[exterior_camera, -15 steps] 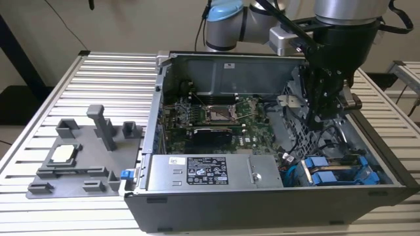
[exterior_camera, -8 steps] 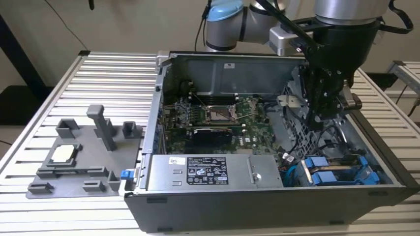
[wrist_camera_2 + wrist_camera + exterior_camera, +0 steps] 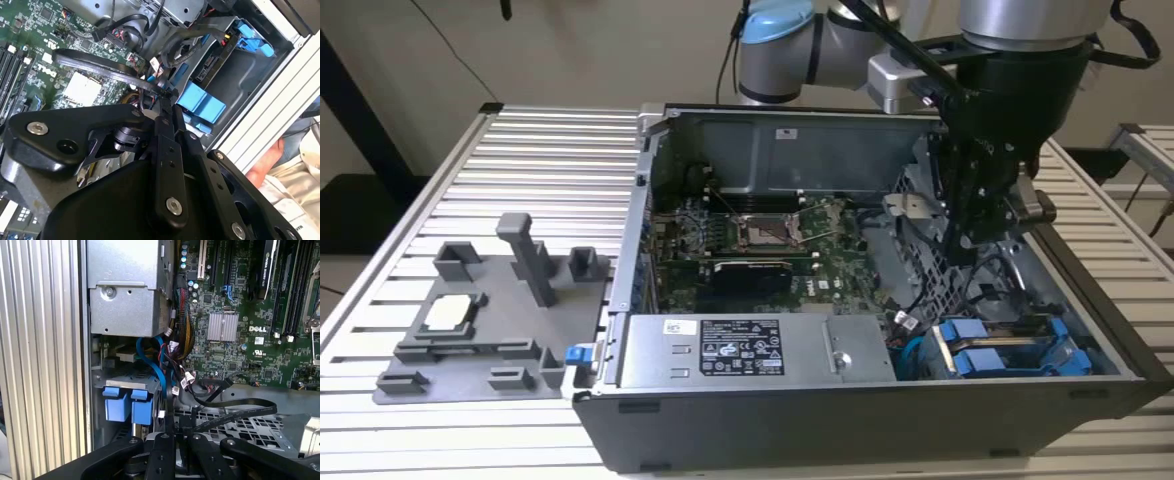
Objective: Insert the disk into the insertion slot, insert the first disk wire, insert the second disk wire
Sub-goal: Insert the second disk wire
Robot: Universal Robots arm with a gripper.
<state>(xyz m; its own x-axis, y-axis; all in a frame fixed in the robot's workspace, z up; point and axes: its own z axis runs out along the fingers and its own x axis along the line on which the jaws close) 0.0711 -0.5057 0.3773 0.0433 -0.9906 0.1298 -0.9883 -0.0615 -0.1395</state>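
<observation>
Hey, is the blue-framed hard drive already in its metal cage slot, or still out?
In. The bright blue plastic drive frame sits inside the grey sheet-metal cage in the case's corner, only its handles showing.

Your pincer [image 3: 974,235] hides its fingertips among cables; the disk [image 3: 1014,350] sits half-hidden in its cage.

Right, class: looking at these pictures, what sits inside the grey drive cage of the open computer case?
Inside the drive cage sit two bright blue disk frames side by side, their handles facing out. The disks themselves are mostly covered by the cage.
</observation>
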